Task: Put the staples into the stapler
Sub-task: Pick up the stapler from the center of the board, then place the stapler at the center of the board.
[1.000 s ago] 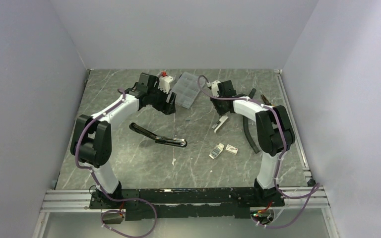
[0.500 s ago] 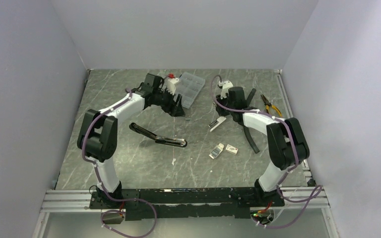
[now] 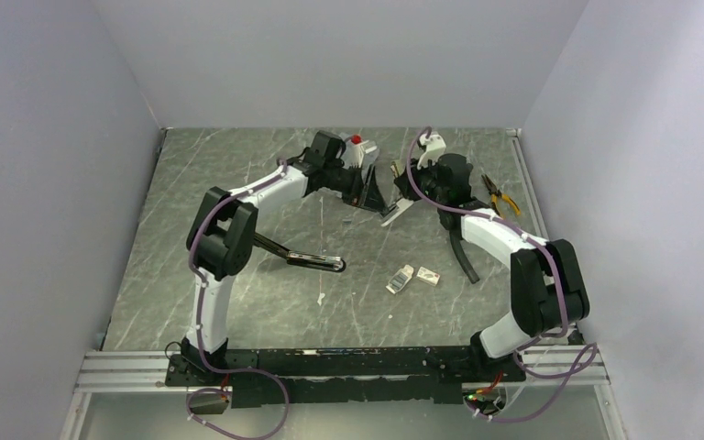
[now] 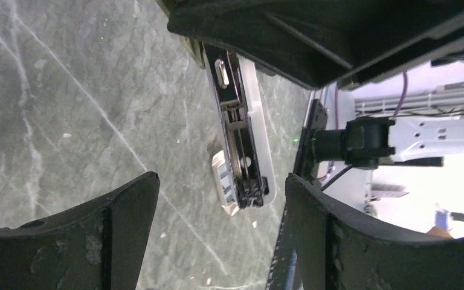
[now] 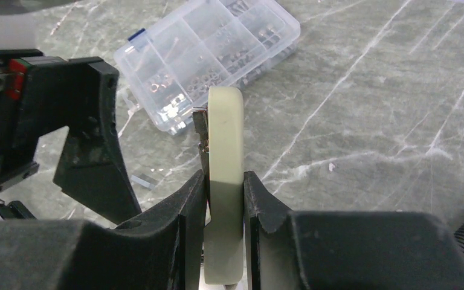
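Observation:
My right gripper (image 5: 225, 178) is shut on the cream-white stapler (image 5: 225, 151) and holds it off the table at the back centre (image 3: 397, 213). In the left wrist view the stapler (image 4: 244, 127) shows its black metal channel, hanging just beyond my open left gripper (image 4: 222, 181). The left gripper's black fingers (image 5: 90, 139) stand beside the stapler to its left without touching it. A short grey strip of staples (image 5: 140, 179) lies on the table below them. The white staple box sleeve (image 3: 429, 277) and tray (image 3: 403, 278) lie apart in the middle of the table.
A clear compartment case (image 5: 208, 54) of small parts sits at the back behind the stapler. A long black hinged tool (image 3: 293, 255) lies left of centre. Orange-handled pliers (image 3: 500, 194) and a black ribbed hose (image 3: 458, 247) lie at the right. A small white scrap (image 3: 319, 298) is nearer the front.
The left arm swung right from the compartment case to the stapler, its jaws a little wider. The right arm lifted the stapler nearly straight up.

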Controlling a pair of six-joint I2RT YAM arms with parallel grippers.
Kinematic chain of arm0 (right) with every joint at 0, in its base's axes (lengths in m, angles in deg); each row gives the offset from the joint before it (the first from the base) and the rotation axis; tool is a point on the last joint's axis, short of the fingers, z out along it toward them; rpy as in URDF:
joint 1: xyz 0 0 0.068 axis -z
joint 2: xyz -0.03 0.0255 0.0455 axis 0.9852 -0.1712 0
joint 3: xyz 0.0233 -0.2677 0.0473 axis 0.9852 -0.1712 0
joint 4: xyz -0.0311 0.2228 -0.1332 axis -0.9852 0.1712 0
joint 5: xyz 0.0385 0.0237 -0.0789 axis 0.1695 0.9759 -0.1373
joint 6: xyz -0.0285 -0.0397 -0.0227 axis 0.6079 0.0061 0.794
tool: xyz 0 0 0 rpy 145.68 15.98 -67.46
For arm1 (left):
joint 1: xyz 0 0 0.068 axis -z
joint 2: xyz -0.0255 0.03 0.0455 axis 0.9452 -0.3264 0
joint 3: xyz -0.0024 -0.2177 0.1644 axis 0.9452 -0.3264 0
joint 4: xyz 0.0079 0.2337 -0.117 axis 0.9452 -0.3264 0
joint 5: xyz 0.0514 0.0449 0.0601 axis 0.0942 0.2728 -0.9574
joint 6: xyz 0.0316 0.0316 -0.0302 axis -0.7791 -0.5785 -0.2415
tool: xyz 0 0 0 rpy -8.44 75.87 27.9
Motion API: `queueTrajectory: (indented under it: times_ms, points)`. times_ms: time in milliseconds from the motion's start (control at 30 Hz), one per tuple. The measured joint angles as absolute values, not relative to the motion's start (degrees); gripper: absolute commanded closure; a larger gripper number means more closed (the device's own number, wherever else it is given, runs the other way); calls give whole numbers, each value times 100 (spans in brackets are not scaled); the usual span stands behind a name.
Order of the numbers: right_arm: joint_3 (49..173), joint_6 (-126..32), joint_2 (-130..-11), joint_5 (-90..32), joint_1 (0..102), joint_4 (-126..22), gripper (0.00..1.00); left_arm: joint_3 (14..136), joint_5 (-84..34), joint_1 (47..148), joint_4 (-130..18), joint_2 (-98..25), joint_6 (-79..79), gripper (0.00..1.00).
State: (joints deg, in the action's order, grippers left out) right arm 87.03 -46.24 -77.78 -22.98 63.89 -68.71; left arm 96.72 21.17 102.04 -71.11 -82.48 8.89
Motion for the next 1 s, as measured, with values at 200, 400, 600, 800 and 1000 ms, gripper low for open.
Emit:
queueTrajectory:
  times_ms: [200, 400, 600, 800, 1000]
  points:
    - [8695, -4675, -7756, -2261, 6400, -6930, 100, 9993, 2110, 10388, -6963, -8514, 1460, 22]
    - [8614, -4690, -7743, -2263, 6405, -6948, 100, 9995, 2248, 10532, -6545, -8838, 2157, 36]
    - [8566, -4659, -7738, -2294, 6416, -6950, 100, 9995, 2449, 10565, -6289, -9054, 2690, 69]
    - [8509, -4646, -7653, -2233, 6486, -6908, 82, 10028, 2407, 10593, -6348, -9052, 2533, 97]
    - [8509, -4495, -7463, -1682, 6617, -6628, 41, 10222, 1699, 10641, -7277, -8995, 1018, 97]
